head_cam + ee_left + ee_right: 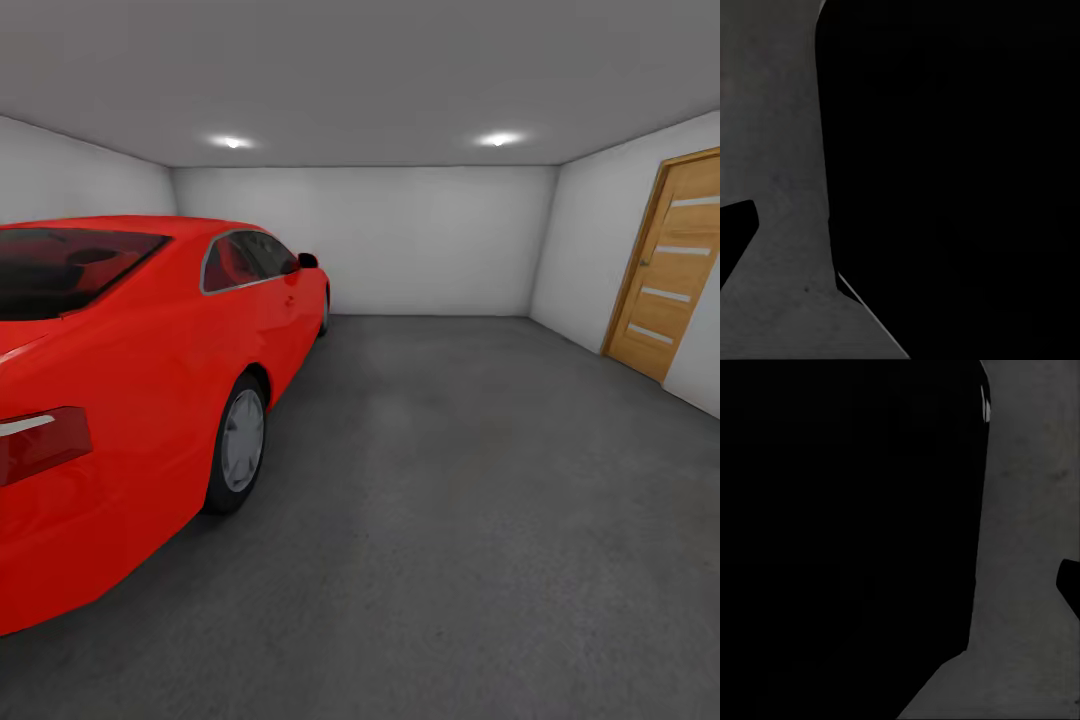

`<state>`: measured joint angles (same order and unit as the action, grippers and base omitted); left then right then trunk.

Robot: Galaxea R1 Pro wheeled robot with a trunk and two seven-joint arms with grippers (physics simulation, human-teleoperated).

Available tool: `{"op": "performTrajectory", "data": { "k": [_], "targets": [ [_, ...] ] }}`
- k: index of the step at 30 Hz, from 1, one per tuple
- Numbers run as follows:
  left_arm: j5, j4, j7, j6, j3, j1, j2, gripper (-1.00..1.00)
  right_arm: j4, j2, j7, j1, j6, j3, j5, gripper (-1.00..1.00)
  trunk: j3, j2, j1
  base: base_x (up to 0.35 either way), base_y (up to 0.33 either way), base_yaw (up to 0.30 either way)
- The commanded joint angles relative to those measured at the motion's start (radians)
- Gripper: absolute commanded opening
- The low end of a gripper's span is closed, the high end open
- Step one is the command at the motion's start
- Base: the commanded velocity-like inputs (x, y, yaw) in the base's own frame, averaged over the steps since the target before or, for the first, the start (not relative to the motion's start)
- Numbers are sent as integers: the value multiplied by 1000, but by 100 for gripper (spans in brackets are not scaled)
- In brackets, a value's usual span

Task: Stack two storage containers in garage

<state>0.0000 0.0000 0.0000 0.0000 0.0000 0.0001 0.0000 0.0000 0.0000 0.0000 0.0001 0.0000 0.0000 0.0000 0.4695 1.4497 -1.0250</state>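
Head view puts you inside the garage, dark grey floor [450, 520] nearest and running past the red car [140, 400] to the back wall [400, 240], the wooden door [670, 270] across the floor from the car. Wrist views give black shapes over grey floor, so you can't tell whether either gripper is released or clenched, and no storage container is visible. Judged risk: swing your base toward the car and you clip its rear wheel [240, 440]; keep to the door side.

No readable text, labels, brands or numbers anywhere: none on the red car [150, 400] at left, none on the wooden door [672, 270] at right.
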Motion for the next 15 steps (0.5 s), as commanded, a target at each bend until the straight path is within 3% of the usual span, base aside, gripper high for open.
{"op": "performTrajectory", "data": {
  "k": [1,7,15],
  "targets": [
    [2,-6,2,-6,5,-2,-3,100,-3,3,3,-2,-6,6,4,100,0,0,0,0,0,-1],
    [2,-13,2,-13,5,-2,-4,100,-4,3,3,-2,-13,40,5,100,0,0,0,0,0,0],
    [2,-29,2,-26,5,-2,-5,100,-3,2,5,-2,-58,85,-40,100,0,0,0,0,0,-15]
  ]
}}
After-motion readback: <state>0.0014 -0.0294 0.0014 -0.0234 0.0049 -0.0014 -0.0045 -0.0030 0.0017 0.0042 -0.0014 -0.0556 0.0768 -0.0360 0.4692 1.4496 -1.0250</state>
